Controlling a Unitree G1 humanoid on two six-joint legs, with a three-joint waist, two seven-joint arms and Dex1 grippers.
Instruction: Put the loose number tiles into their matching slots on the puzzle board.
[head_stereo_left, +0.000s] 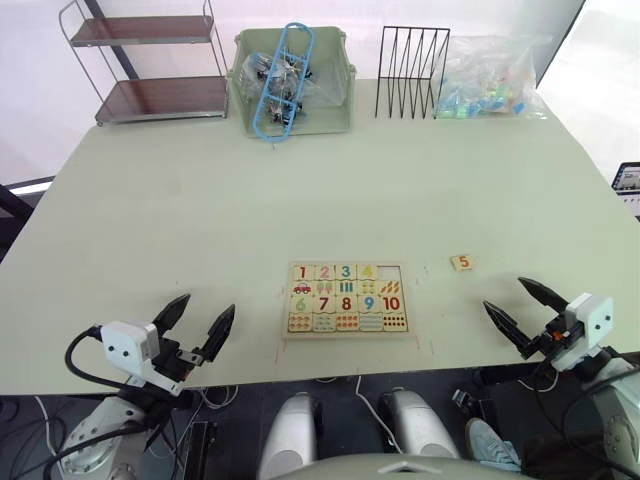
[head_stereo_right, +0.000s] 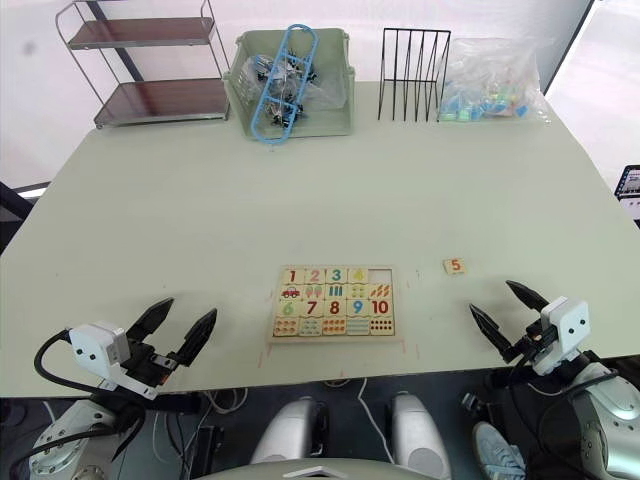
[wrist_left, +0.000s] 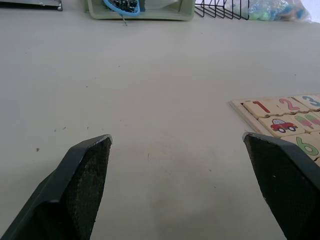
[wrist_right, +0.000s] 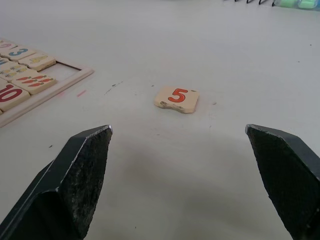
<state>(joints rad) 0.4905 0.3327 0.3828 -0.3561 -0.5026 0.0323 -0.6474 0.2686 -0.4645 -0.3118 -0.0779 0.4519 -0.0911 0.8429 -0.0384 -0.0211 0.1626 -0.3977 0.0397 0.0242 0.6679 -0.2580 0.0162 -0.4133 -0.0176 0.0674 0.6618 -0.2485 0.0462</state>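
Lying loose on the counter (head_stereo_left: 200, 200), the 5 tile (head_stereo_left: 461, 263) sits right of the board (head_stereo_left: 346, 298); both grippers' fingers (head_stereo_left: 219, 331) (head_stereo_left: 505, 324) gape wide, empty.

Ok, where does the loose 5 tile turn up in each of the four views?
Left eye view: 5 tile lies flat on the table, right of the puzzle board, apart from it.
Right eye view: same spot, right of the board's empty top-right slot.
Left wrist view: not in it.
Right wrist view: ahead, between the open right pincer's fingers.
Shared landmark: the puzzle board.
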